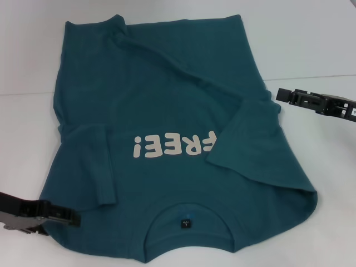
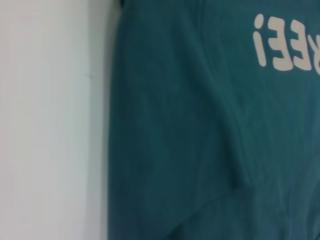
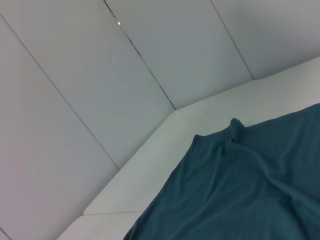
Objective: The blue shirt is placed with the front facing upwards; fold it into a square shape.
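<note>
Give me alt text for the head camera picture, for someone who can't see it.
A blue shirt lies front up on a white table, collar nearest the camera and both sleeves folded inward over the body. The left gripper sits at its near-left edge, the right gripper beside its right edge.

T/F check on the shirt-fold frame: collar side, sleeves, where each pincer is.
1. The blue shirt lies with its collar toward the robot. True.
2. The "FREE!" print is fully hidden under a fold. False: most of it shows, only its right end is covered by the folded-in right sleeve.
3. Both sleeves are spread out flat to the sides. False: both are folded in over the body.
4. The left pincer is at the shirt's near left edge. True.
5. The right pincer rests on the collar. False: it is off the right side, by the right sleeve.
</note>
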You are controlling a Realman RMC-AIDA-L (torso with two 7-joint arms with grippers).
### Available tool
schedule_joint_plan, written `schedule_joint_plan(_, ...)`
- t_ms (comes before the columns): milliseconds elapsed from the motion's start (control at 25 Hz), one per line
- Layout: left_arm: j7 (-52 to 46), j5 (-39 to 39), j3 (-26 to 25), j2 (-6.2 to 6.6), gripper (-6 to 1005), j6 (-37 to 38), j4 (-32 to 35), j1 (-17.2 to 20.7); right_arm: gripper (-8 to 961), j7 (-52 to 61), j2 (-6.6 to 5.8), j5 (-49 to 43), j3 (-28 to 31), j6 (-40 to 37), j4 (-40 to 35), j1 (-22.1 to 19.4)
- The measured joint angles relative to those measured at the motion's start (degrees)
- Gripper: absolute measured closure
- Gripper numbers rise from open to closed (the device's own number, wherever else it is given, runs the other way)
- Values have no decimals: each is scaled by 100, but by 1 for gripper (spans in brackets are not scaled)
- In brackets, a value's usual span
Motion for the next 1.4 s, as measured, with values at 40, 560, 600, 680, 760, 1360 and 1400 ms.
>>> schedule_joint_plan(40,-2,4,0,0,92,-7,1,0,47,0,0,0,1,0,1,0)
schedule_joint_plan(560,24,-3,-21,4,234,-43,107,29,48,0,0,0,2,-15,1,16)
schedule_joint_plan(600,24,11,-12,3,265,-62,104,30,48,0,0,0,2,-11,1,18)
schedule_joint_plan(680,11,29,-6,-1,328,-86,92,30,48,0,-1,0,2,1,1,18)
schedule_joint_plan(760,4,37,-5,-2,385,-91,90,28,48,0,-2,0,2,4,1,18)
schedule_joint_plan(1360,-15,58,88,-22,938,-166,75,32,47,0,-10,0,1,2,1,5)
schedule_joint_plan(1400,-15,58,78,-20,972,-167,85,38,47,0,-12,-6,2,2,2,-7)
